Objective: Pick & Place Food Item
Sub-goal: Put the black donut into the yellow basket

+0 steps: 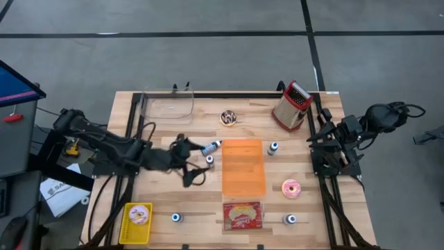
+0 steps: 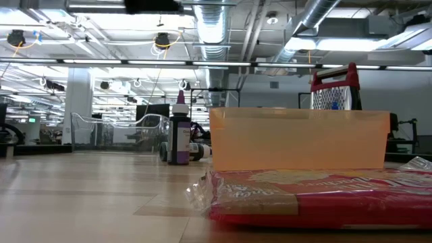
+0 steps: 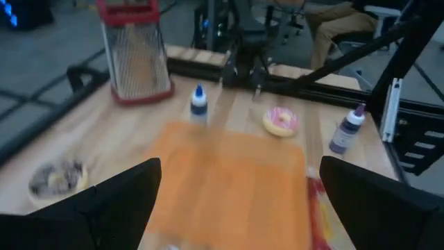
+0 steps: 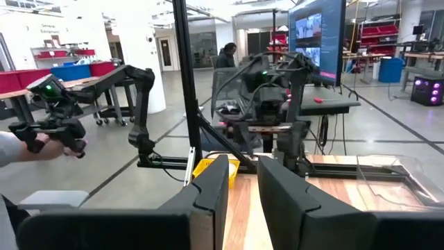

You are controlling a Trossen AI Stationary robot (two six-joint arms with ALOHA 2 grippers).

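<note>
A pink-iced donut [image 1: 291, 188] lies on the table right of the orange bin [image 1: 243, 167]; the left wrist view shows it too [image 3: 281, 121]. A chocolate donut [image 1: 229, 118] sits near the far edge, and a red snack packet [image 1: 242, 215] lies flat in front of the bin. My left gripper [image 1: 196, 163] hovers just left of the bin, pointing toward the table's right. It is open wide [image 3: 239, 167] with nothing between its fingers. My right gripper [image 1: 313, 139] waits drawn back at the right edge. Its fingers [image 4: 243, 184] stand a narrow gap apart around nothing.
A yellow tray [image 1: 137, 221] holding a donut stands at the near left and a clear tub [image 1: 168, 105] at the far left. A red-handled grater [image 1: 293, 104] stands far right. Several small bottles [image 1: 273, 148] are scattered around the bin, one lying on its side [image 1: 211, 146].
</note>
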